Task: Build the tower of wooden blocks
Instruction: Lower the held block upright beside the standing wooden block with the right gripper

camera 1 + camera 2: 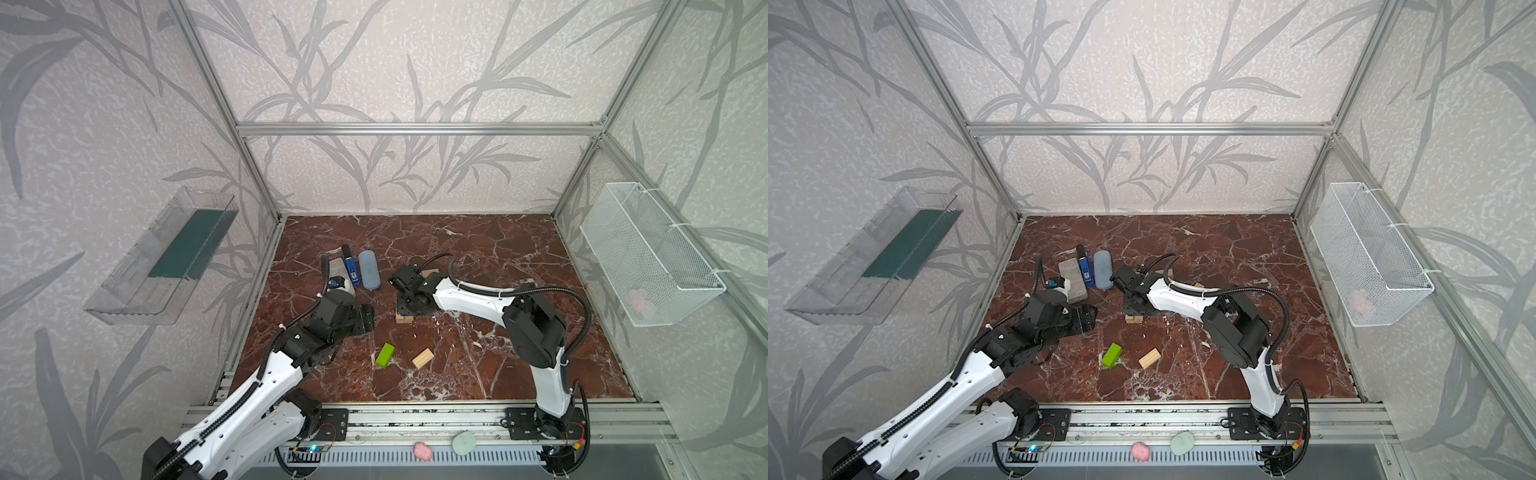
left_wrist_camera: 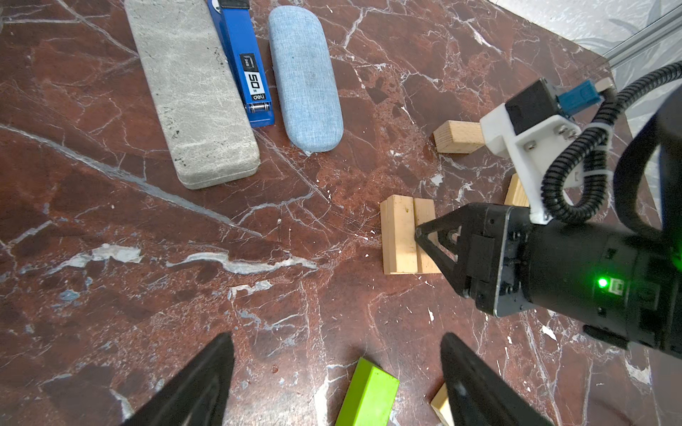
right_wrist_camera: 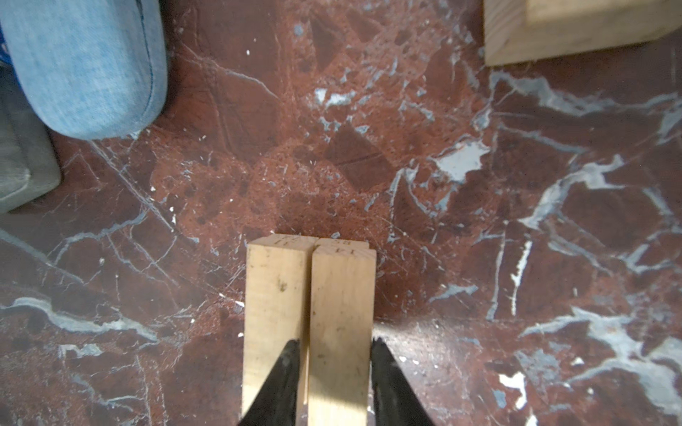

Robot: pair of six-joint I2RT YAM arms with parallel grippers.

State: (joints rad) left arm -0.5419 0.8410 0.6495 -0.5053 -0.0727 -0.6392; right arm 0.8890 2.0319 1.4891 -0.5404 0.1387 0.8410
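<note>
Two pale tan wood blocks (image 2: 400,236) lie side by side on the marble as the tower's low base (image 1: 404,318). My right gripper (image 3: 336,343) reaches down over the pair. Its fingertips straddle the right-hand block (image 3: 341,295) close to its sides, and I cannot tell whether they still press on it. My left gripper (image 2: 337,337) hovers open and empty, with a lime-green block (image 1: 385,355) lying just ahead of it. A loose tan block (image 1: 422,358) lies to the right of the green one. Another tan block (image 2: 457,136) lies beyond the base.
A grey case (image 2: 192,92), a blue stapler (image 2: 245,62) and a blue-grey fabric case (image 2: 304,77) lie at the back left. A wire basket (image 1: 648,253) hangs on the right wall and a clear bin (image 1: 162,257) on the left.
</note>
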